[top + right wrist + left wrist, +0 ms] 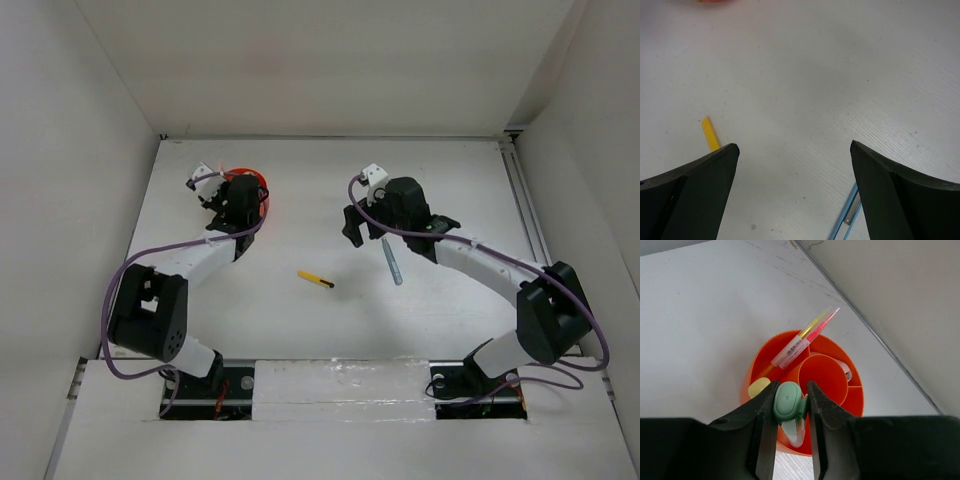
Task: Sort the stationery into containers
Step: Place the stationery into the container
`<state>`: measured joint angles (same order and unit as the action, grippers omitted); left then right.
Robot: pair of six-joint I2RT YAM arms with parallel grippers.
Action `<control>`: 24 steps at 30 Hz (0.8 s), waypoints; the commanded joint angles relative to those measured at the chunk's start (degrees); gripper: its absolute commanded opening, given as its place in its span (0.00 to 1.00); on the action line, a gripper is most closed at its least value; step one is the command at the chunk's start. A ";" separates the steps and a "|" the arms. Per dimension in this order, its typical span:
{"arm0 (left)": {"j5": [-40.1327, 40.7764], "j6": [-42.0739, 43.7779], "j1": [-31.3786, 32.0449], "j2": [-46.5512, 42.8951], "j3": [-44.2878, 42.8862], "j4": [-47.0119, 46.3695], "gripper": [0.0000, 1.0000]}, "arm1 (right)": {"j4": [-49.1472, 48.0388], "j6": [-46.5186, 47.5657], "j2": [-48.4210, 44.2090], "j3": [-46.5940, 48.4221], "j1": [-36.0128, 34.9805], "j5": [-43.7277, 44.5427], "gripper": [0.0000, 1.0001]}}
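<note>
The round orange cup [856, 399] with inner dividers stands at the back left of the table [263, 190]. My left gripper [791, 389] hangs right over it, shut on a pale green marker [788, 404] that points down into the cup. A pink pen [801, 341] leans in one compartment, next to a pale yellow marker [759, 387]. A white eraser [847, 372] lies in another compartment. My right gripper [794, 150] stands open over bare table, holding nothing. A yellow-black utility knife lies mid-table, and a grey-blue utility knife lies beside the right arm.
White walls close in the table on the left, back and right. The cup stands near the back wall. In the right wrist view the yellow knife [710, 134] lies by the left finger and the blue knife [847, 217] by the right finger.
</note>
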<state>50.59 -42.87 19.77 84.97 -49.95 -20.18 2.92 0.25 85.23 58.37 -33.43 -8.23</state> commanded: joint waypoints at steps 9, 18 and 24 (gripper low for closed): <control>-1.63 1.12 1.41 -4.10 -0.49 -0.39 0.60 | -3.27 0.63 -0.07 -0.44 1.44 0.85 0.99; -7.51 0.33 2.55 -9.91 -8.91 11.55 1.00 | 6.64 -0.52 2.30 1.39 3.64 12.88 1.00; -17.70 -1.25 2.55 -9.38 -18.85 25.80 1.00 | 9.04 -4.72 1.79 -2.55 4.16 15.00 1.00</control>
<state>38.89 -43.18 22.39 77.10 -64.36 -2.57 10.98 -1.67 88.38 57.14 -29.61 3.92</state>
